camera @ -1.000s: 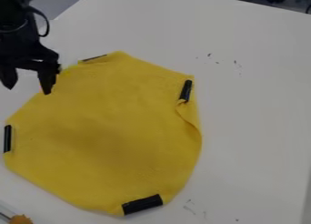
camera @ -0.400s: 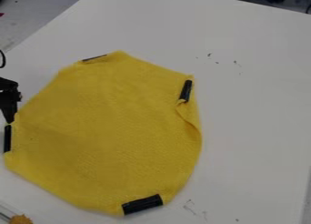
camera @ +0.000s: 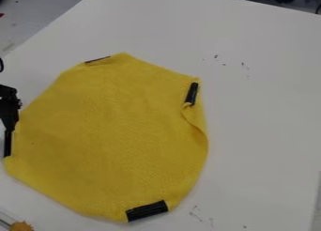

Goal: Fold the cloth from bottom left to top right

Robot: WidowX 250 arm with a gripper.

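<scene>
The yellow cloth lies spread out, its left black strip partly hidden by my hand, itself cut off at the view's edge, clenched or released I cannot tell, while worktop stretches well beyond the cloth's right side.

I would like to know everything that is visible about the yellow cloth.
The yellow cloth looks soft and finely textured. It lies spread on the white table, roughly rounded, with a small fold at its right edge. Four black strips sit along its rim. The gripper is at its left edge; contact is unclear.
</scene>
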